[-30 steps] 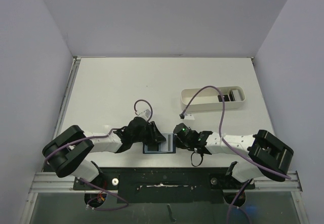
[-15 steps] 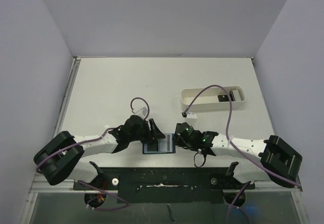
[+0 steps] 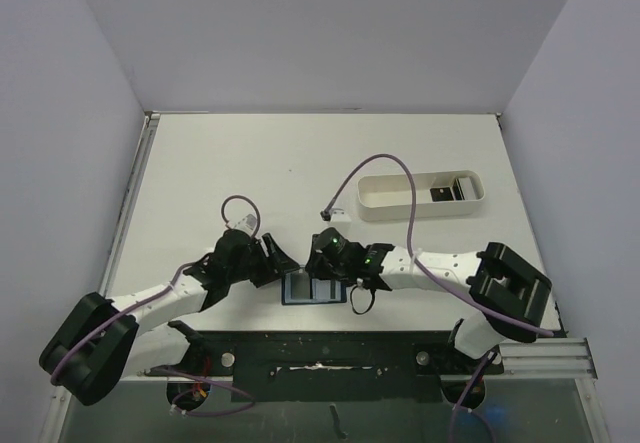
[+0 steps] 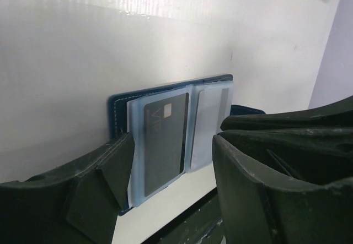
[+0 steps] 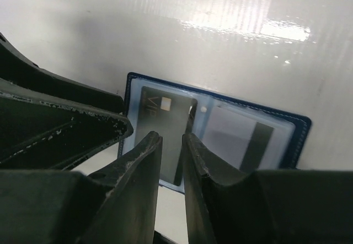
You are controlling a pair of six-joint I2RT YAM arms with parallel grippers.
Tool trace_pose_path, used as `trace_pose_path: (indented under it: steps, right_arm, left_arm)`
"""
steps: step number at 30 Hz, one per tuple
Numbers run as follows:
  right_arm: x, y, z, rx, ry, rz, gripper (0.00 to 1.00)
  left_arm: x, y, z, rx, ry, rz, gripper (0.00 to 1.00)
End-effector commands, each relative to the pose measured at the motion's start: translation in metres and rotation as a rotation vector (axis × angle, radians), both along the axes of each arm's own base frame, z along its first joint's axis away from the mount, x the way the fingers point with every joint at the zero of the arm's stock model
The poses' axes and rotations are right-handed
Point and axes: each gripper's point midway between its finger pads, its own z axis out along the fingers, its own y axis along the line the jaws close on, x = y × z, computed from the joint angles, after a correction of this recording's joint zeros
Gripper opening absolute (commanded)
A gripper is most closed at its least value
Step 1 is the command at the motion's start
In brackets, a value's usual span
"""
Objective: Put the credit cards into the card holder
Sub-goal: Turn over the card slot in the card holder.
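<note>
The card holder (image 3: 315,289) lies open on the counter (image 3: 250,163), between the left pincer (image 4: 171,145), fingers apart and empty, and the right pincer (image 5: 172,139), fingers nearly together and gripping nothing. Two credit cards are sleeved. The remaining cards (image 3: 441,194) seem to wait in the white tray (image 3: 385,210), well beyond the right pincer.

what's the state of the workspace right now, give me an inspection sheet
surface: white table, glare patches, no spills seen
job's things: card holder lying open near the arm bases; dark credit card in one sleeve; another card seems to sit in the other sleeve
clutter: white tray far right holding dark flat pieces, possibly more cards
claws: left claw open, empty; right claw showing only a slim gap, nothing gripped; both at the card holder
cables: purple cables; the right arm's loops over the tray
surroundings: plain pale walls; nothing else seen
</note>
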Motion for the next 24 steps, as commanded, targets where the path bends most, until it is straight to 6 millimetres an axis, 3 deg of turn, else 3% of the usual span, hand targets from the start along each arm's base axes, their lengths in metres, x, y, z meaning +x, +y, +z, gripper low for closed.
trace_pose_path:
  steps: [1,8,16,24]
  right_arm:
    - [0.006,0.03,0.013,0.056,-0.016,0.039,0.23]
    - [0.007,0.046,-0.005,0.045,0.035,0.077,0.22]
    - [0.002,0.028,-0.026,-0.012,0.083,0.012,0.15]
    - [0.001,0.02,-0.033,-0.011,0.096,-0.005,0.14]
  left_arm:
    - [-0.002,0.004,0.014,-0.084,-0.012,0.001,0.57]
    - [-0.008,0.006,0.028,-0.207,-0.021,0.01,0.57]
    - [-0.007,-0.001,0.039,-0.282,-0.052,-0.019,0.57]
    - [-0.003,-0.004,0.018,-0.233,-0.03,-0.044,0.58]
